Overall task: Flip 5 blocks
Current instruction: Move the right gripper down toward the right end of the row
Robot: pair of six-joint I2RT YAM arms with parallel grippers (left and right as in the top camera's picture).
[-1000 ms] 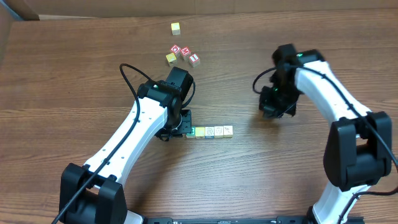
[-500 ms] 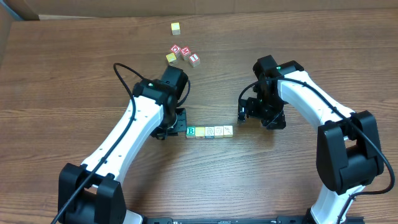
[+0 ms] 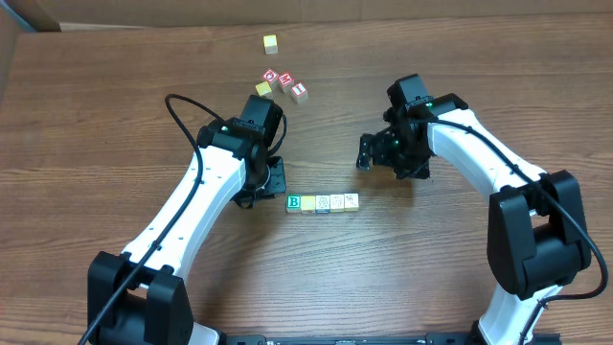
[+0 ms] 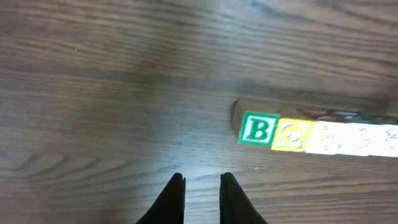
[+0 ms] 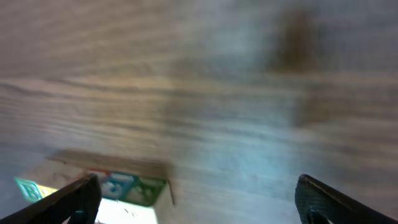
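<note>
Five blocks lie in a straight row mid-table: a green "B" block at the left end, a yellow one beside it, then three pale cream ones. My left gripper hovers just up-left of the "B" block. Its fingers stand a narrow gap apart with only bare wood between them. My right gripper hangs wide open above and to the right of the row. In the right wrist view, the row's end block shows blurred near that gripper's left finger.
At the back of the table sit three red-faced cubes, a yellow cube next to them, and another yellow cube farther back. Both arms lean in over the table's middle from the front edge.
My left gripper drew back up-left off the "B" block, and its jaws parted slightly. My right arm swung left toward the row's right end, and its jaws opened wide.
</note>
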